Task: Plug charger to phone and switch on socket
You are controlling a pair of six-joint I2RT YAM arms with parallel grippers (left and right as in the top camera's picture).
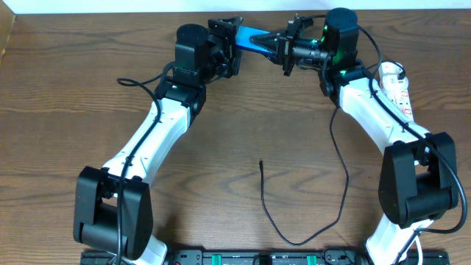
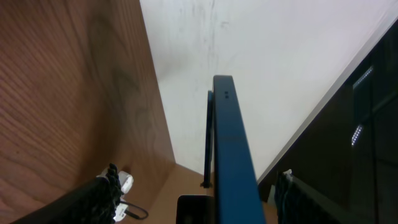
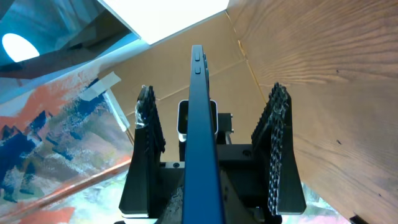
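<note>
Phone (image 3: 199, 130): edge-on in the right wrist view. Its near end runs in under the lens, and the slim blue edge carries side buttons (image 3: 198, 59) toward the far end. From overhead it is a short blue bar lifted off the bench at the far middle, bridging the two pincers.
Right pincer (image 3: 212, 88): closed on the phone. Its ribbed black fingers (image 3: 150, 143) stand either side of the phone, pressed against its faces.
Left pincer (image 2: 199, 171): wide. Only the finger ends show, at the lower corners of its wrist view, and the phone passes between them touching neither.
Hold on the phone: the right pincer bears its weight.
Charger (image 1: 263, 184): loose on the bench, well apart from the phone. Its connector tip (image 1: 261, 163) lies near the bench middle. The thin black cable drops toward the near edge, loops right and climbs toward the right arm.
Socket (image 1: 395, 87): white power strip with red markings at the far right of the bench, just beside the right arm and partly hidden by it. Its switch is too small to read.
Bench (image 1: 221, 132): brown wood grain, both arms reaching across it from the near edge.
Backdrop: white wall (image 2: 267, 50) beyond the bench's far edge in the left wrist view, and a brown cardboard panel (image 3: 233, 74) behind the phone in the right wrist view.
</note>
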